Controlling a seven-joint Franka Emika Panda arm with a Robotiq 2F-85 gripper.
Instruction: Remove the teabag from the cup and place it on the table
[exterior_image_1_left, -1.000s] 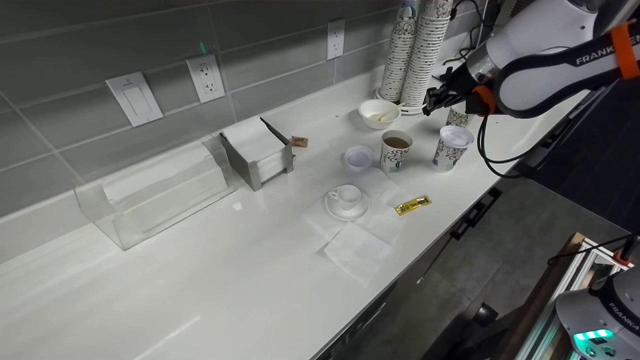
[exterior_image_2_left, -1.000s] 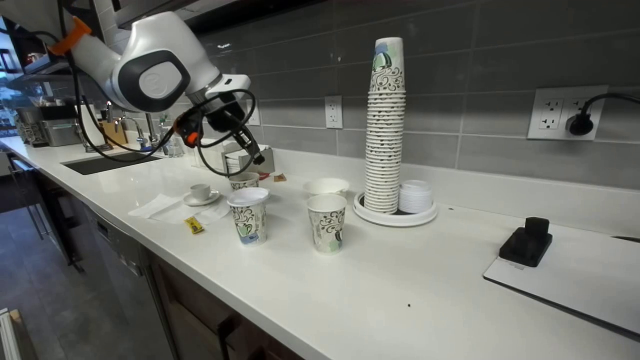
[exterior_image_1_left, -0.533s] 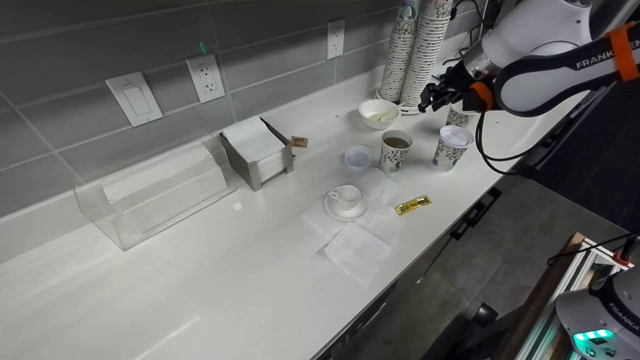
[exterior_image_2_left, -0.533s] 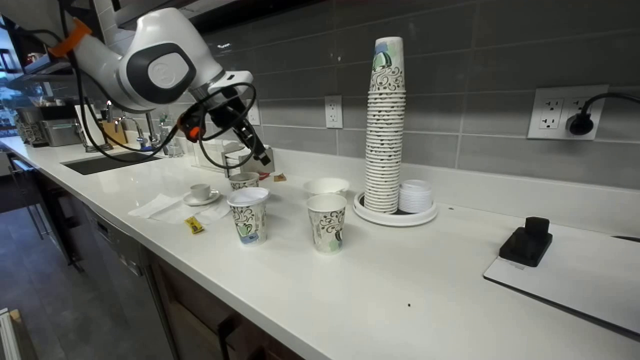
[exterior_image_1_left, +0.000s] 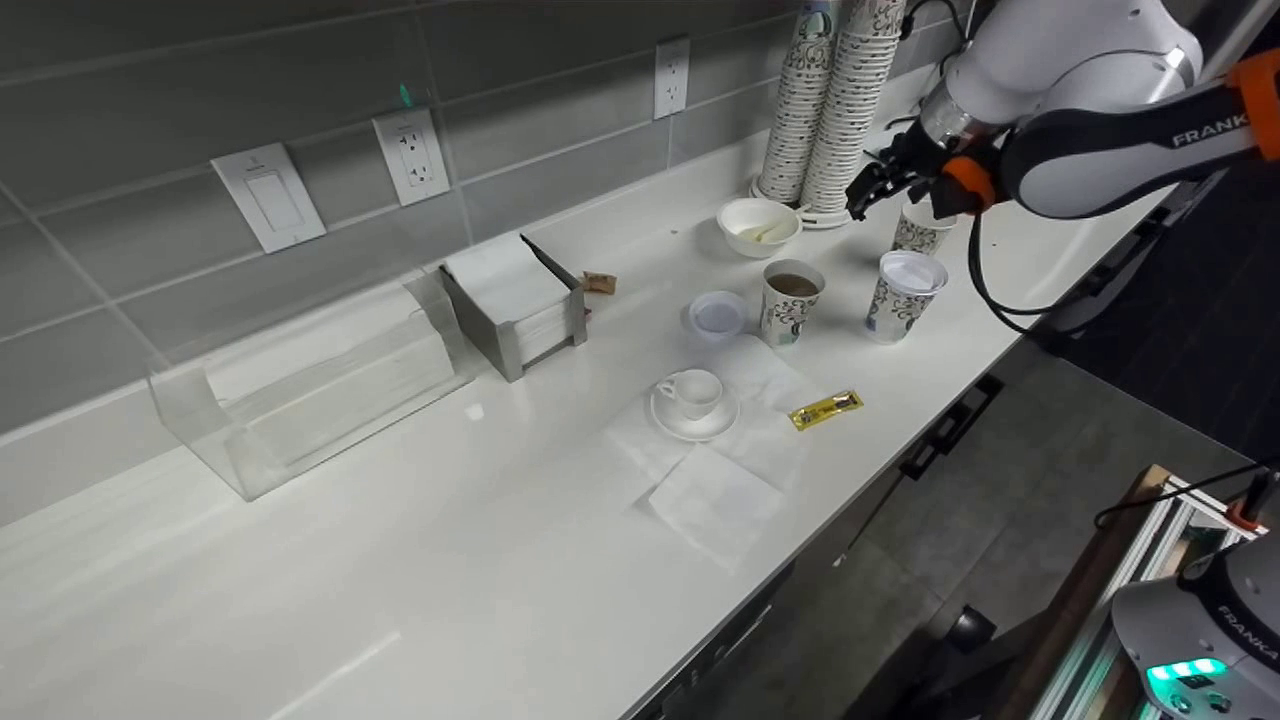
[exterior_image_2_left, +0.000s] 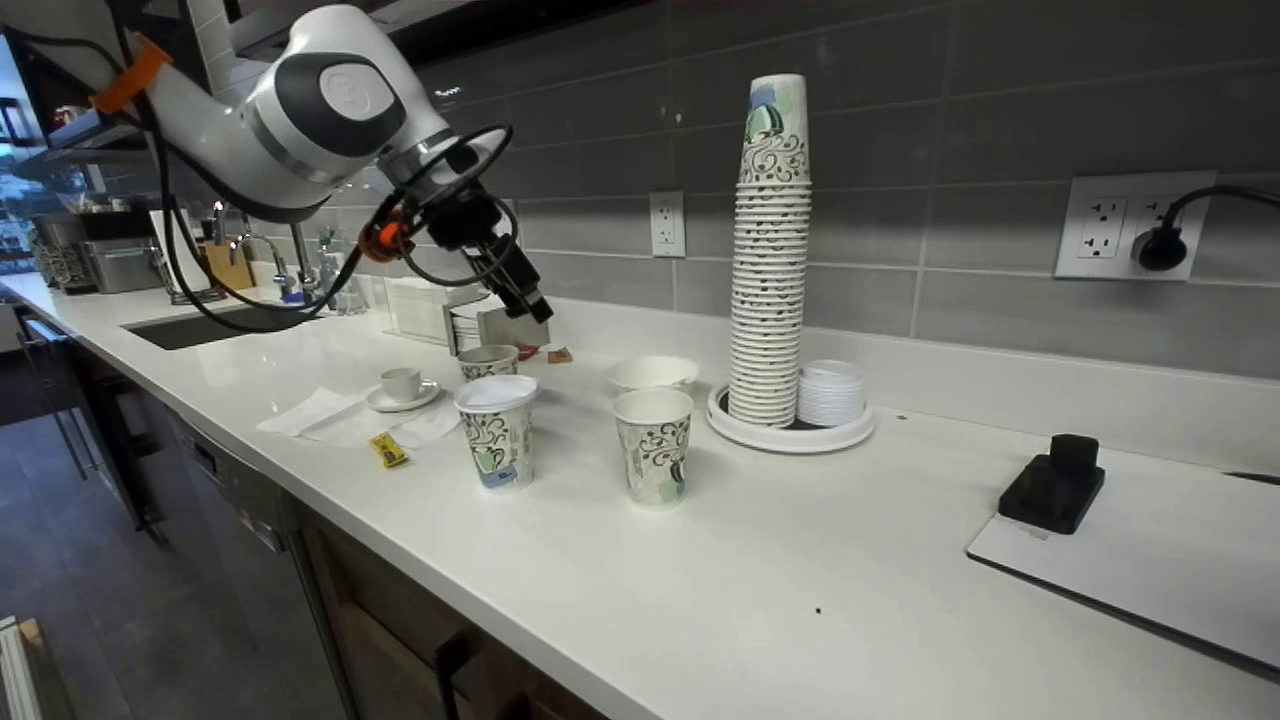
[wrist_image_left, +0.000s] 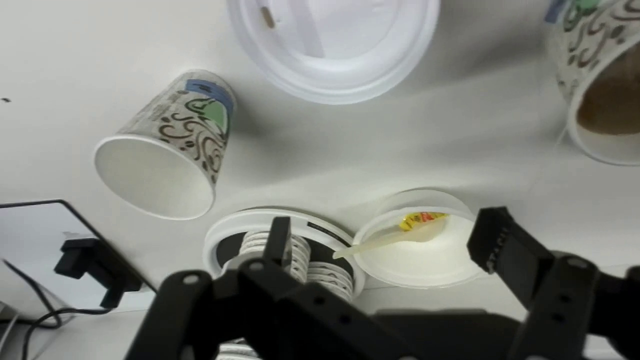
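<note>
Gleams smooth and glossy across the table (exterior_image_1_left: 400, 560). Looks like printed paper, fairly matt, on the cup (exterior_image_1_left: 784, 318) and on 2 more cups (exterior_image_2_left: 498, 445); like smooth white plastic on the lid (wrist_image_left: 345, 30); like clear, shiny plastic on the bin (exterior_image_1_left: 207, 430); like grey metal on the napkin holder (exterior_image_1_left: 480, 320); like glazed ceramic on the saucer (exterior_image_1_left: 690, 431). Shows shiny, foil-like wrapping on the packet (exterior_image_1_left: 825, 410), matt black on the gripper (wrist_image_left: 385, 238).

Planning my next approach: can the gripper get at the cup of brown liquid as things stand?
Probably yes: the gripper hangs open, the cup of brown liquid is uncovered, and the lidded cup nearby seems beside the path, not across it.
</note>
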